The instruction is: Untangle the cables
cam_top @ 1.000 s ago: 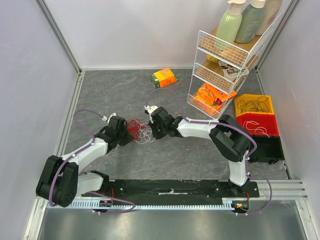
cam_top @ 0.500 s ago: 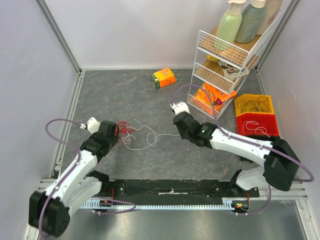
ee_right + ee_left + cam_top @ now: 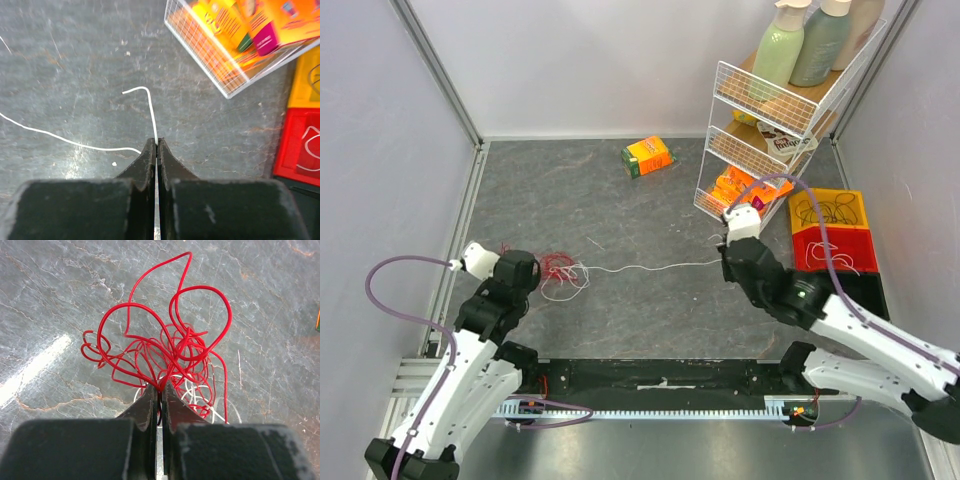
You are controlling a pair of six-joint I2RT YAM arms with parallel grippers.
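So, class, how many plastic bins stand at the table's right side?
3: yellow bin farthest, red bin in the middle, black bin nearest, partly covered by the right arm.

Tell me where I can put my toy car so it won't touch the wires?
Biggest bare patch: grey tabletop at the back left, between the orange box and the red tangle. Another: between the stretched white cable and the black base plate. Crowded: the right side, by the wire rack and bins.
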